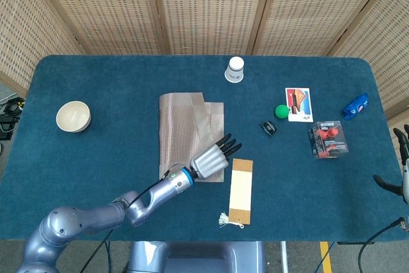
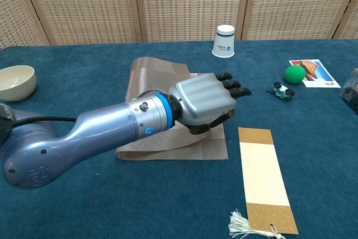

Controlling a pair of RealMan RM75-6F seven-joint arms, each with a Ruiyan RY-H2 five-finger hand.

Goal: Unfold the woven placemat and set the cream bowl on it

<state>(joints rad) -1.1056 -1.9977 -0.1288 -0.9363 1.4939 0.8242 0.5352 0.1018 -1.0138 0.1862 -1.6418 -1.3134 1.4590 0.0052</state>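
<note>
The woven placemat (image 1: 182,126) (image 2: 156,76) lies folded at the middle of the blue table. My left hand (image 1: 211,161) (image 2: 204,102) is at the mat's near right corner, raised a little. Its fingers reach out over the right edge and its thumb curls underneath, and it seems to hold the edge. The cream bowl (image 1: 73,116) (image 2: 15,81) stands empty at the far left, well apart from the mat. My right hand (image 1: 401,171) shows only at the right border of the head view, fingers spread, holding nothing.
A tan bookmark with a tassel (image 1: 241,190) (image 2: 264,177) lies just right of the mat. A white paper cup (image 1: 236,70) stands behind it. To the right lie a green ball (image 1: 282,111), a picture card (image 1: 298,104), a small dark object (image 1: 269,128), a red-and-black box (image 1: 328,139) and a blue packet (image 1: 355,105).
</note>
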